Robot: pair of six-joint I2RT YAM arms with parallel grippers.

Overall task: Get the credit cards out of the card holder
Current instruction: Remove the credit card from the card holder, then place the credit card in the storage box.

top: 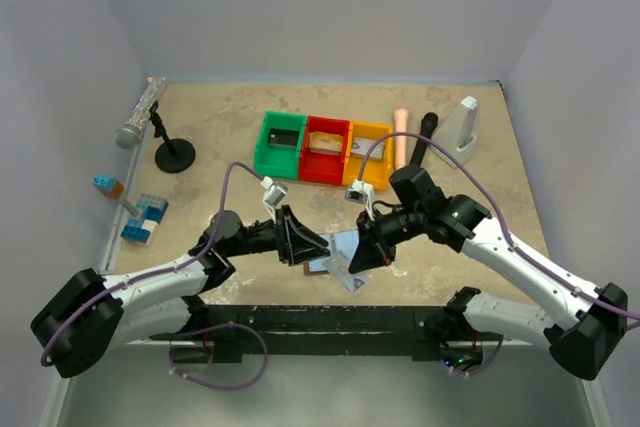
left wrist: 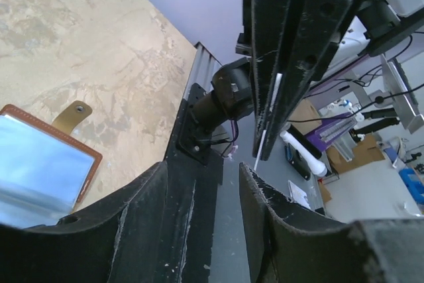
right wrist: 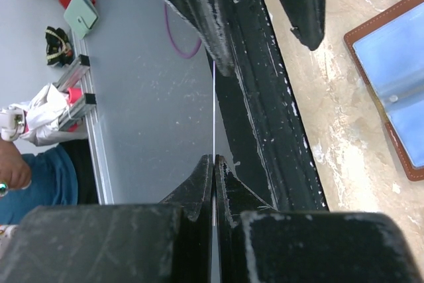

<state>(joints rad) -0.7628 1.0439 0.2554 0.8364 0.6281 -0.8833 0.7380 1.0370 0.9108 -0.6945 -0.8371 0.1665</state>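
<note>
Since the right gripper is pinched fully closed on one credit card, seen edge-on as a thin pale line, the hold looks narrow, tips on one end only. The card reads as light, stiff and slick-faced, and is likely to pivot or slide if swung. Best hold is across the flat faces, well in from the edge. Left gripper hangs part open with nothing in it, facing the card. Card holder lies open on the table, near both grippers, blue lining up. Whether more cards sit in its pockets is unclear.
</note>
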